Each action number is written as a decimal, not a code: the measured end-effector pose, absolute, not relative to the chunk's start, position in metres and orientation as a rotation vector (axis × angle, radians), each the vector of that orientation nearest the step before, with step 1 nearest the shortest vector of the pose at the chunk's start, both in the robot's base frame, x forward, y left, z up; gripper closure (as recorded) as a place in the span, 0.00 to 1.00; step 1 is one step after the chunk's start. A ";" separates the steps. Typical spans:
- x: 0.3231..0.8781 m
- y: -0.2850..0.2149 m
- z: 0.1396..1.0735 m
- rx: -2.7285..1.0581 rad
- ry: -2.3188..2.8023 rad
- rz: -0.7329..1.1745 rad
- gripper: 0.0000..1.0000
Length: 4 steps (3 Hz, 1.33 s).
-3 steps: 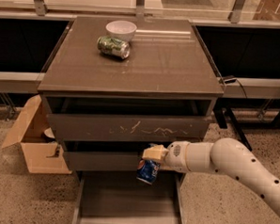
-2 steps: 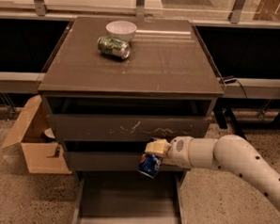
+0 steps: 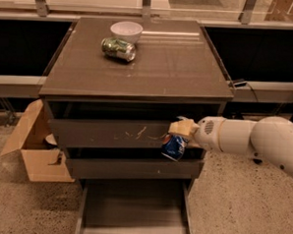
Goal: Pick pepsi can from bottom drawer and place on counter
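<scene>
The pepsi can [image 3: 173, 146], dark blue with a pale patch, hangs tilted in front of the scratched top drawer front, held by my gripper [image 3: 180, 133], which is shut on its upper end. My white arm reaches in from the right. Below, the bottom drawer [image 3: 134, 212] is pulled out, its flat floor bare. The counter [image 3: 159, 65] is the glossy grey-brown cabinet top above the can.
A green-and-silver can [image 3: 118, 48] lies on its side on the counter's back left, next to a white bowl [image 3: 126, 31]. An open cardboard box [image 3: 34, 145] stands on the floor left of the cabinet. A cable [image 3: 246, 86] hangs at the right.
My gripper has lifted the pepsi can from just above the bottom drawer up to the level of the top drawer front. Nothing on the counter has moved.
</scene>
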<state>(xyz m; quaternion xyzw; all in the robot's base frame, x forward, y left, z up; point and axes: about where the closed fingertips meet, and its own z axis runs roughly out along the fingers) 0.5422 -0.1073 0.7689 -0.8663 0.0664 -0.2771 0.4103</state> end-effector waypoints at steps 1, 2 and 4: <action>0.538 -0.124 0.819 -2.208 0.141 -0.818 1.00; 0.538 -0.124 0.819 -2.208 0.141 -0.818 1.00; 0.566 -0.167 0.924 -2.112 0.130 -1.074 1.00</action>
